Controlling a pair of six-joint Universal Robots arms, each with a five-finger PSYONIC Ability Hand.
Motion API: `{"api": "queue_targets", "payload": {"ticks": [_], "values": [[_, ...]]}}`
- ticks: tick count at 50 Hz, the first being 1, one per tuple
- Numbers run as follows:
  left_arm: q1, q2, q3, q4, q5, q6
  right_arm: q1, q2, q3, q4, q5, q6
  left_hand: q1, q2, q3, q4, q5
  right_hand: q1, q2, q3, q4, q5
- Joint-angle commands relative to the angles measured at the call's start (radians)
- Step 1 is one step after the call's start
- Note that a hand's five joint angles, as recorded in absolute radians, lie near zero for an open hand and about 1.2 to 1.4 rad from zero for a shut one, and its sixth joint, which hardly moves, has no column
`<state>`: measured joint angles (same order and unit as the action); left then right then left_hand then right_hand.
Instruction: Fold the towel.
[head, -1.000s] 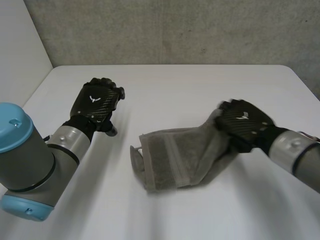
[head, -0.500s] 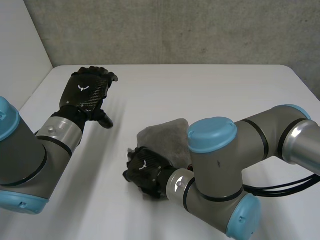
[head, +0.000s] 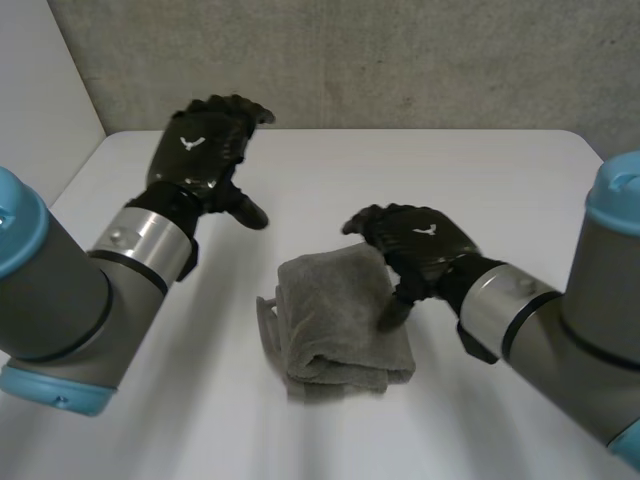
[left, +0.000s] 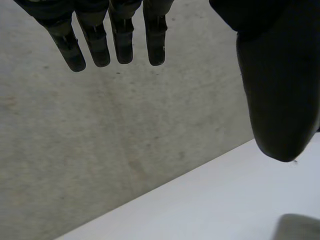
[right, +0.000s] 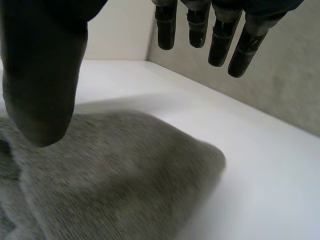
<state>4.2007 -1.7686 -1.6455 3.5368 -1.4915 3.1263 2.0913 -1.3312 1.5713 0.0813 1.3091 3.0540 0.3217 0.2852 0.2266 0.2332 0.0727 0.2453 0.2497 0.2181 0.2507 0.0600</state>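
A grey towel lies folded into a thick bundle in the middle of the white table. My right hand hovers over the towel's right edge, fingers spread and holding nothing. In the right wrist view the towel lies under the palm, with straight fingers and the thumb apart above it. My left hand is raised at the table's far left, well away from the towel, open. Its fingers are straight in the left wrist view, where a corner of the towel shows beyond the thumb.
A grey concrete wall stands behind the table's far edge. A pale wall runs along the left side. Bare tabletop surrounds the towel on every side.
My right hand carried the towel's right end over to the left, let it go and drew back to the right, leaving the towel doubled. My left hand rose and moved toward the far edge.
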Motion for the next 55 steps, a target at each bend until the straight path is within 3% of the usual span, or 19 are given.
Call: {"api": "queue_targets", "payload": {"ticks": [1, 4, 9, 13, 26, 36, 45, 52, 55], "values": [[-0.083, -0.043, -0.042, -0.035, -0.018, -0.029, -0.096, 0.078, -0.008, 0.014, -0.005, 0.074, -0.082, -0.045, -0.052, -0.059, -0.007, -0.071, -0.075, -0.044, -0.076, -0.060], [-0.096, -0.066, -0.056, -0.033, -0.043, -0.031, -0.099, 0.160, -0.028, 0.005, -0.005, 0.091, -0.073, -0.036, -0.052, -0.059, 0.001, -0.071, -0.075, -0.044, -0.076, -0.060], [-0.152, -0.170, -0.059, -0.032, -0.206, -0.022, -0.096, 0.250, -0.063, -0.006, -0.001, 0.092, -0.076, -0.039, -0.052, -0.059, -0.001, -0.071, -0.075, -0.044, -0.076, -0.060], [-0.183, -0.215, -0.048, -0.030, -0.245, -0.018, -0.088, 0.297, -0.070, -0.046, 0.002, 0.092, -0.082, -0.045, -0.052, -0.059, -0.007, -0.071, -0.075, -0.044, -0.076, -0.060], [-0.202, -0.296, -0.039, -0.036, -0.245, -0.006, -0.077, 0.334, -0.056, -0.117, 0.032, 0.074, -0.088, -0.051, -0.052, -0.059, -0.013, -0.071, -0.075, -0.044, -0.076, -0.060], [-0.151, -0.339, -0.031, -0.021, -0.245, 0.106, -0.073, 0.336, -0.053, -0.132, 0.081, 0.069, -0.088, -0.051, -0.052, -0.059, -0.013, -0.071, -0.075, -0.044, -0.076, -0.060], [-0.126, -0.347, -0.020, -0.018, -0.243, 0.104, -0.051, 0.346, -0.043, -0.136, 0.088, 0.069, -0.088, -0.051, -0.052, -0.059, -0.013, -0.071, -0.075, -0.044, -0.076, -0.060], [-0.096, -0.244, -0.017, -0.029, -0.237, 0.093, -0.048, 0.328, -0.043, -0.132, 0.091, 0.071, -0.091, -0.054, -0.052, -0.059, -0.016, -0.071, -0.075, -0.044, -0.076, -0.060], [-0.146, -0.138, -0.017, -0.029, -0.173, -0.010, -0.066, 0.274, -0.040, -0.123, 0.088, 0.071, -0.091, -0.054, -0.052, -0.059, -0.016, -0.071, -0.075, -0.044, -0.076, -0.060]]}}
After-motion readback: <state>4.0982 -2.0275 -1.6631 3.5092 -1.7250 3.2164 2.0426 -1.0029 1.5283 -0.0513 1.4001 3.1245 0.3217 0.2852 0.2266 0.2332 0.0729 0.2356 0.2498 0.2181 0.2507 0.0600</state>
